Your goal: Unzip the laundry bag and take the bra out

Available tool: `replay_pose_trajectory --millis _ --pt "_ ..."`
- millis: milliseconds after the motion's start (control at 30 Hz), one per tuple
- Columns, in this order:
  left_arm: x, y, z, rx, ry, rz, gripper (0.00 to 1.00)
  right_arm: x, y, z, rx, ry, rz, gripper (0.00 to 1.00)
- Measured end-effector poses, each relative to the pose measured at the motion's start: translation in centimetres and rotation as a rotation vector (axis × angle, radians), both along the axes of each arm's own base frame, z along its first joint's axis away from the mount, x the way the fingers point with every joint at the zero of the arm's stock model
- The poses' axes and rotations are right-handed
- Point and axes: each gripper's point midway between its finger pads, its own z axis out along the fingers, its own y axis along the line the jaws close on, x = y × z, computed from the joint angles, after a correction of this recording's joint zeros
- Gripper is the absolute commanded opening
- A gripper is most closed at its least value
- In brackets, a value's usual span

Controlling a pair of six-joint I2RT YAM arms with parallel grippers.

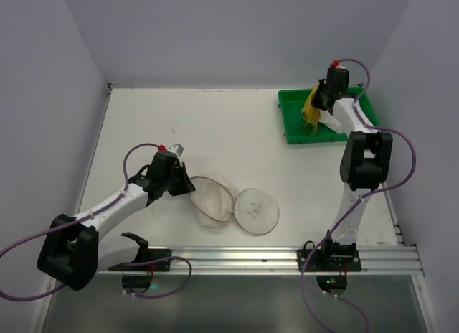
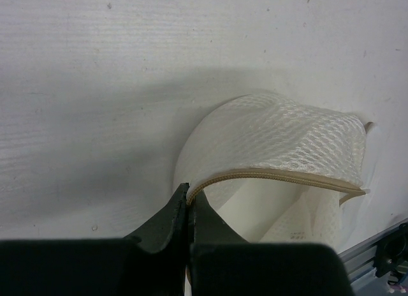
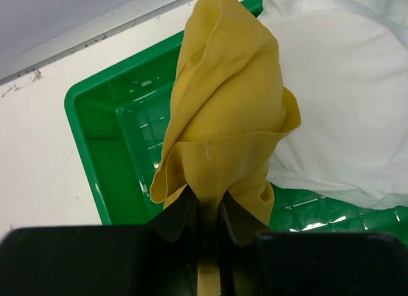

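Closed on the yellow bra (image 3: 223,111), the right jaws are held above the green tray (image 3: 95,149), into which it should be lowered beside the white cloth (image 3: 344,98) before release, while the laundry bag (image 2: 280,143) is pinched by its zip rim in the shut left jaws.

Over in the far right corner of the white table (image 1: 215,125) there's a green tray (image 1: 285,121), a crumpled white cloth (image 3: 344,104) lying inside it, and a metal rail (image 1: 237,258) along the near edge.
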Motion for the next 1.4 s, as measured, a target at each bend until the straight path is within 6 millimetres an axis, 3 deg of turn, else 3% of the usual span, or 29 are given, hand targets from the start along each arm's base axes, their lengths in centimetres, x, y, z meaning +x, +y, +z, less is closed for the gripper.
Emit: replay_pose_trajectory --millis 133,267,367,500,600,767,833,900,1000,1200,1300,1400 --pt "-0.1 0.0 -0.2 0.002 0.007 -0.001 0.0 1.1 0.2 -0.6 0.007 0.031 0.012 0.46" --pt "0.1 0.0 0.0 0.001 0.004 0.0 0.0 0.7 0.7 -2.8 0.029 0.099 0.034 0.64" --pt "0.2 -0.1 0.1 -0.001 0.0 0.0 0.0 -0.3 1.1 -3.5 0.043 0.145 0.046 0.71" --pt "0.4 -0.2 0.5 -0.004 -0.008 0.0 0.0 -1.6 1.5 -2.7 0.05 0.15 0.055 0.81" --pt "0.9 -0.4 1.1 -0.011 -0.023 0.0 0.0 -3.7 1.6 -0.6 0.056 0.132 0.057 0.86" --pt "1.6 -0.8 2.2 -0.024 -0.051 0.0 0.0 -8.8 2.6 6.1 0.084 0.005 0.066 0.87" --pt "1.7 -0.8 2.4 -0.026 -0.055 0.0 0.0 -11.0 3.6 8.6 0.114 -0.066 0.081 0.88" --pt "1.7 -0.8 2.4 -0.026 -0.054 0.0 0.0 -13.3 5.1 9.5 0.151 -0.11 0.108 0.88" --pt "2.0 -0.9 2.4 -0.027 -0.052 0.002 0.0 -17.2 8.8 7.9 0.206 -0.099 0.18 0.88" --pt "3.1 -1.4 2.2 -0.027 -0.046 0.007 0.0 -26.5 17.1 -1.1 0.284 0.141 0.375 0.88" --pt "3.8 -1.6 2.3 -0.025 -0.052 0.013 0.0 -30.5 19.1 -4.4 0.303 0.255 0.433 0.88" --pt "4.5 -1.6 2.2 -0.021 -0.056 0.023 0.0 -33.6 19.8 -6.3 0.318 0.331 0.457 0.88"
